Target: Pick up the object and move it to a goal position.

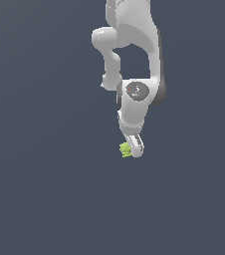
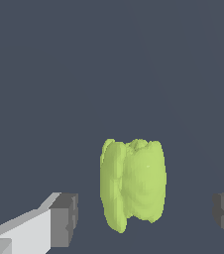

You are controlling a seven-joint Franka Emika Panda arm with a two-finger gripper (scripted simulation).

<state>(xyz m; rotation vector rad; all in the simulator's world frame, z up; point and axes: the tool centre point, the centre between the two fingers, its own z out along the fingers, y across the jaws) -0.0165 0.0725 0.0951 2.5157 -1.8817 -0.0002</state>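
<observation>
The white arm [image 1: 134, 55] reaches down over the plain slate-grey tabletop [image 1: 45, 199], ending in the end effector [image 1: 132, 148]. In the wrist view its two grey fingertips [image 2: 64, 219] stand spread wide, released, with clear gaps on both sides of the object [image 2: 134, 184]. This lime-green lumpy piece, ridged along its sides, sits between the fingers, touching neither. In the exterior view it shows just beside the end effector's tip.

We're seeing a glossy white arm [image 1: 134, 35] of rounded segments, a dark grey disc at its wrist joint, and grey blocky fingertips [image 2: 64, 219].
</observation>
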